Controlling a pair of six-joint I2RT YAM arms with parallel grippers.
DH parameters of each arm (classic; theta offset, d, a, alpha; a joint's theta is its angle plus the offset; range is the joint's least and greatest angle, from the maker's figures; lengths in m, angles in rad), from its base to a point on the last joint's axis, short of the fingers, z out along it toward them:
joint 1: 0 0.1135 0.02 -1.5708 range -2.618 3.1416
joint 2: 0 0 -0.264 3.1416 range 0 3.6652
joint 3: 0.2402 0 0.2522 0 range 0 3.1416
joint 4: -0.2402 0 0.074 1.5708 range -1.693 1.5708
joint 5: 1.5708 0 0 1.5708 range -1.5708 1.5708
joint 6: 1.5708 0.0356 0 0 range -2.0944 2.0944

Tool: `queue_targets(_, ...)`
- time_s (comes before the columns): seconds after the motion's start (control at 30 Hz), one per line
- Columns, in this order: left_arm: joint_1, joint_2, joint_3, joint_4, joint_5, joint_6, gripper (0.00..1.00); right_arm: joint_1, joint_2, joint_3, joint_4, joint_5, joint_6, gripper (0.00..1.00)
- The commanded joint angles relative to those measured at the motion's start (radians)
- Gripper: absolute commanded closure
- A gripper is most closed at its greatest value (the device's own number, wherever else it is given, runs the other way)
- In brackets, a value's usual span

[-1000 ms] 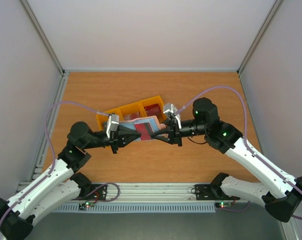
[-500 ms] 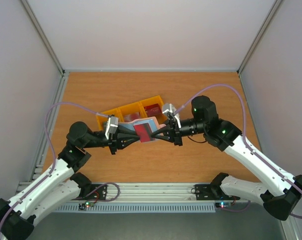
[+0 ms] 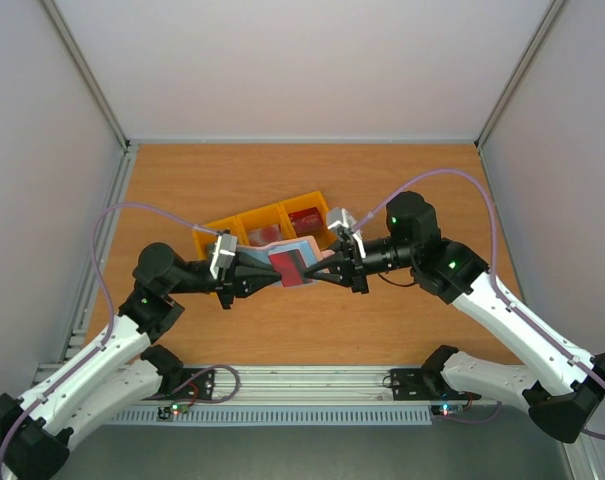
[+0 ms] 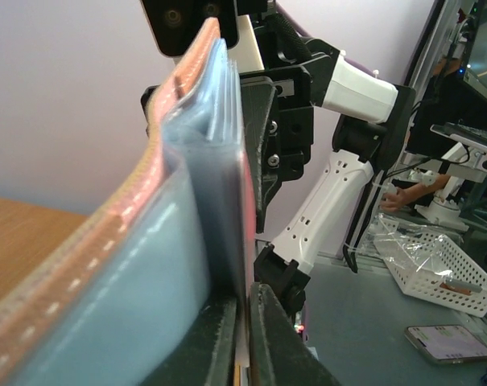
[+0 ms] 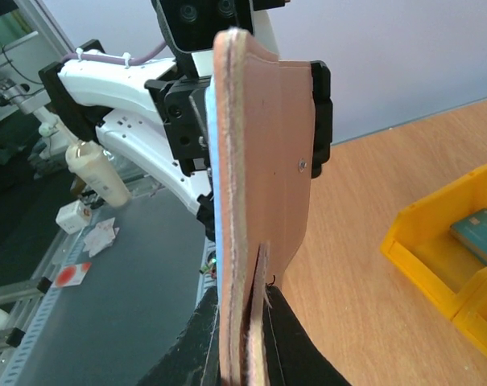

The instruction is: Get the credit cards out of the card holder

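Ends of holder (image 3: 304,248) clamped: left gripper (image 3: 267,271) on left, right gripper (image 3: 328,268) on right; spread midair so red card (image 3: 287,262) shows.

Bright, even, diffuse light fills the overhead view, leaving only faint, soft-edged shadows on the table (image 3: 282,180) and no glare. In the left wrist view the card holder (image 4: 106,265) blurs close to the lens, while the right wrist view is sharper and equally bright.
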Motion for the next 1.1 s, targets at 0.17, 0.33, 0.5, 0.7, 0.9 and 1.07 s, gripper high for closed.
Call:
queue_targets(0.17, -0.006, -0.019, 0.002, 0.093, 0.067, 0.003, 0.90, -0.017, -0.016, 0.041, -0.024, 0.000, -0.004, 0.98)
queue_targets(0.33, -0.007, -0.010, 0.004, 0.100, 0.066, 0.014, 1.00, -0.017, -0.018, 0.038, -0.026, 0.003, -0.003, 0.97)
queue_targets(0.5, -0.007, -0.021, 0.013, 0.044, 0.028, 0.020, 1.00, -0.017, -0.016, 0.031, -0.014, 0.001, 0.001, 0.93)
queue_targets(0.7, -0.005, -0.051, 0.004, -0.066, -0.056, -0.025, 1.00, -0.023, -0.037, 0.013, -0.039, 0.041, -0.005, 0.80)
queue_targets(0.9, -0.003, -0.055, 0.015, -0.054, -0.042, 0.002, 1.00, -0.040, -0.059, 0.009, -0.058, 0.036, -0.008, 0.87)
queue_targets(1.07, -0.002, -0.050, 0.023, -0.060, -0.032, 0.008, 1.00, -0.050, -0.071, 0.010, -0.080, 0.034, -0.022, 0.98)
